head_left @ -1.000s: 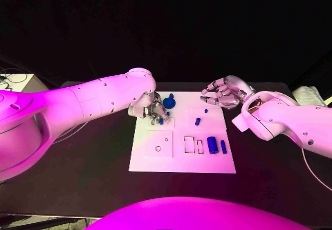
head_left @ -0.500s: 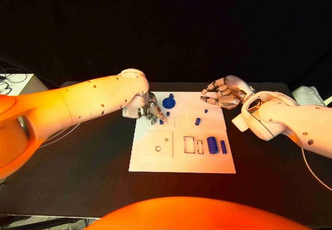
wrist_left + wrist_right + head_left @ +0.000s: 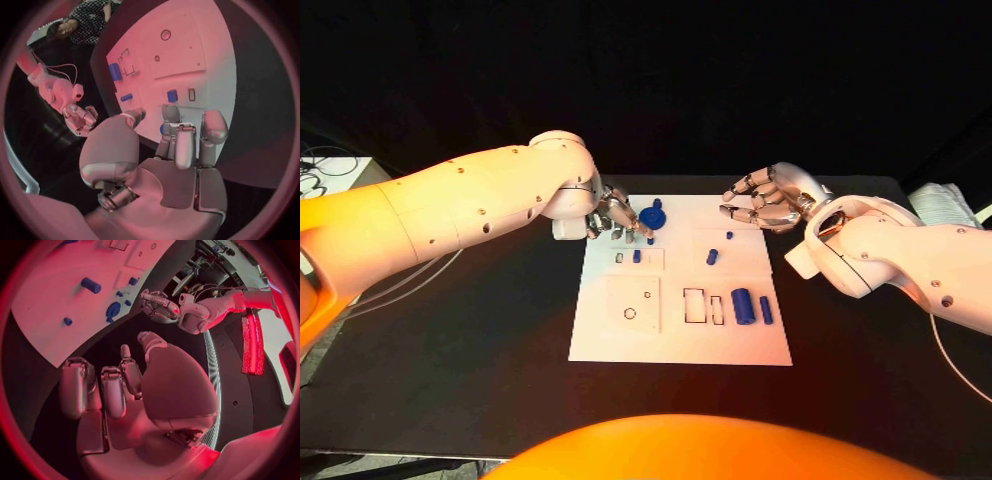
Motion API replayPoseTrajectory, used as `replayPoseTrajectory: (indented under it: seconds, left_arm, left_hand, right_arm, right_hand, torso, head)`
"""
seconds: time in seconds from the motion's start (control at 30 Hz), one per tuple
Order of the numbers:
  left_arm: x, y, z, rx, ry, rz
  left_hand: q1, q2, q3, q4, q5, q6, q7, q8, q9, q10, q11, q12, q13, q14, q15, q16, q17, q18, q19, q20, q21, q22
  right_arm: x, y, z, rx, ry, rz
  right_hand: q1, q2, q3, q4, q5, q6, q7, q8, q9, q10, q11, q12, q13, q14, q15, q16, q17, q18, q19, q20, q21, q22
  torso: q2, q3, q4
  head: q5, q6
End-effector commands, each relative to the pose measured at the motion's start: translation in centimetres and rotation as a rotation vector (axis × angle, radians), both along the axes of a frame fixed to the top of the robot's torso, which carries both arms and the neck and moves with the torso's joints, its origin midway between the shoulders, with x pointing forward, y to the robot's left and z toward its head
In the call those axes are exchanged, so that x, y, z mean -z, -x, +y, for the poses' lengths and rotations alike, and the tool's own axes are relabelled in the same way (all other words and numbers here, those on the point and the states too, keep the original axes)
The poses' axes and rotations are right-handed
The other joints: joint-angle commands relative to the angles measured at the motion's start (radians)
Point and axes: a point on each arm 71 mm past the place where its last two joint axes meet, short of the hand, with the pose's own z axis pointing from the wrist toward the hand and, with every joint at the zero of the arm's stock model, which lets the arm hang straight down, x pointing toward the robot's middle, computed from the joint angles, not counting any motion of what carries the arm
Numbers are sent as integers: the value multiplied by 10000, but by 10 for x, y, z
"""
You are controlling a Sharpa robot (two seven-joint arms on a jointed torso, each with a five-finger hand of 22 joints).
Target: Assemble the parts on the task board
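A: What lies on the black table (image 3: 473,340)?

B: The white task board (image 3: 678,345) sits at the centre. On it are small blue parts: a round knobbed part (image 3: 652,213) at about 11 o'clock, a small peg (image 3: 713,254) near the middle, and a thick cylinder (image 3: 743,302) beside a thinner bar (image 3: 766,308) at about 4 o'clock.

A: Where is the left hand?

B: The left hand (image 3: 617,222) hovers at the board's 11 o'clock corner, just beside the round knobbed part. Its fingers (image 3: 180,145) are curled together; I cannot tell whether they pinch anything.

A: And the right hand?

B: The right hand (image 3: 759,203) hangs off the board's 1 o'clock corner, fingers (image 3: 112,392) curled inward around nothing.
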Motion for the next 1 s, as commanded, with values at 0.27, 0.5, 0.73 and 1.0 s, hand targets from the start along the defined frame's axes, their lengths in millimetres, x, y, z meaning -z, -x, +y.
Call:
replayPoseTrajectory:
  seconds: [0.27, 0.5, 0.73, 1.0]
  left_arm:
    - [-15, -23, 31, -1372, 855, -1443]
    - [-16, -39, 41, -1672, 529, -2113]
    - [-13, -49, 39, -1660, 164, -2366]
    - [-5, -55, 36, -1584, -308, -2017]
  left_hand:
    - [1288, 134, -200, -4, 96, -819, 561, -1378, -1313, -727, 509, -569, -613, -139, 477, -411, -308, 196, -464, 388, -429, -618]
    - [1383, 82, -284, 16, 84, -750, 535, -1409, -1457, -677, 490, -552, -643, -68, 470, -335, -172, 181, -376, 401, -381, -524]
    - [1386, 80, -335, 28, 78, -633, 506, -1365, -1510, -645, 468, -544, -659, -24, 455, -288, -90, 170, -323, 397, -349, -467]
    - [1353, 80, -371, 42, 69, -610, 498, -1362, -1540, -637, 462, -544, -668, 6, 450, -254, -25, 167, -305, 394, -338, -449]
  right_arm:
    - [0, 1, -2, -112, 68, -80]
    - [0, 1, -2, -121, 73, -80]
    - [0, 2, -1, -158, 110, -118]
    - [0, 2, 0, -193, 94, -119]
  right_hand:
    - [1, -70, 45, -5, 26, -71, -8, 48, -9, -30, -26, 26, 473, 893, -62, -47, 2005, 193, 276, -38, -35, 1498]
    - [1, -70, 45, -5, 26, -71, -8, 48, -9, -30, -26, 26, 473, 893, -62, -47, 2005, 193, 276, -38, -35, 1498]
    - [1, -70, 45, -5, 26, -71, -8, 48, -9, -30, -26, 26, 473, 893, -62, -47, 2005, 193, 276, -38, -35, 1498]
    - [1, -70, 45, -5, 26, -71, -8, 48, -9, -30, -26, 26, 473, 893, -62, -47, 2005, 193, 276, -38, -35, 1498]
  torso:
    - [38, 9, 22]
    - [74, -4, -19]
    - [155, -22, -37]
    - [231, -40, -46]
  head:
    - [46, 317]
    - [96, 393]
    - [129, 487]
    - [170, 528]
